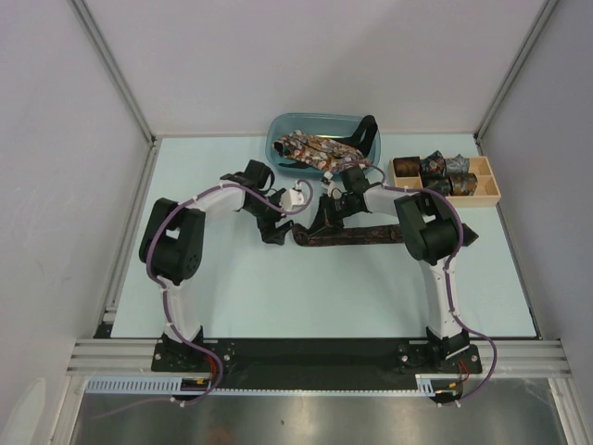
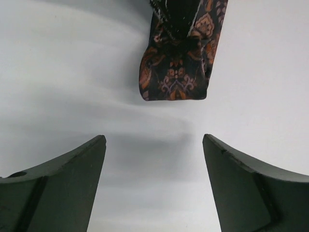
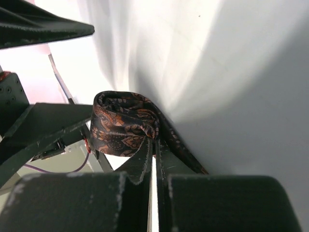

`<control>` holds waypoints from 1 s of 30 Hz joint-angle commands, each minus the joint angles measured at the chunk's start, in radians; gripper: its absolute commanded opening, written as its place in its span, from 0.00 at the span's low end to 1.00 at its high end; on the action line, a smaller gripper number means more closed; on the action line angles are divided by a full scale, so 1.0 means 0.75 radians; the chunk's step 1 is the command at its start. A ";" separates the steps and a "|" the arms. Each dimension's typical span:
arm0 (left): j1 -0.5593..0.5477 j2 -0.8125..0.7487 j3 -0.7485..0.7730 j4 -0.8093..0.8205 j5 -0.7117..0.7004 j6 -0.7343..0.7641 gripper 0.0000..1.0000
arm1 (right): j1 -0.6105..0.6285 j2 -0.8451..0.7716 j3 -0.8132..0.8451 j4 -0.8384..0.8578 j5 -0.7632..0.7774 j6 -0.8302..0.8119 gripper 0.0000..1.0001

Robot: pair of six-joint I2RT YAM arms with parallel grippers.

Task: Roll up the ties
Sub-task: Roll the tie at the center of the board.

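Note:
A dark brown tie (image 1: 357, 235) with an orange print lies flat across the middle of the table. Its left end is folded into a small roll (image 3: 124, 128). My right gripper (image 3: 155, 140) is shut on that rolled end, and in the top view it (image 1: 320, 219) sits at the tie's left tip. My left gripper (image 2: 154, 140) is open with nothing between its fingers. It faces the folded end (image 2: 175, 72) from a short distance without touching it. From above, the left gripper (image 1: 274, 229) is just left of the tie.
A blue bin (image 1: 278, 148) at the back holds several loose ties (image 1: 313, 148). To its right, a wooden tray (image 1: 488, 188) with compartments holds several rolled ties (image 1: 432, 168). Grey walls close in the table on three sides.

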 commanded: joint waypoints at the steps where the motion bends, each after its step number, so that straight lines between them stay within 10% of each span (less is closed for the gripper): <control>1: -0.034 -0.044 0.015 0.030 0.094 -0.065 0.88 | -0.001 0.019 -0.012 -0.069 0.110 -0.068 0.00; 17: -0.165 0.132 0.222 -0.070 0.002 -0.108 0.82 | -0.003 0.000 -0.045 -0.059 0.104 -0.066 0.00; 30: -0.245 0.024 0.005 -0.047 -0.188 0.129 0.33 | -0.020 -0.063 -0.045 -0.016 -0.027 -0.033 0.15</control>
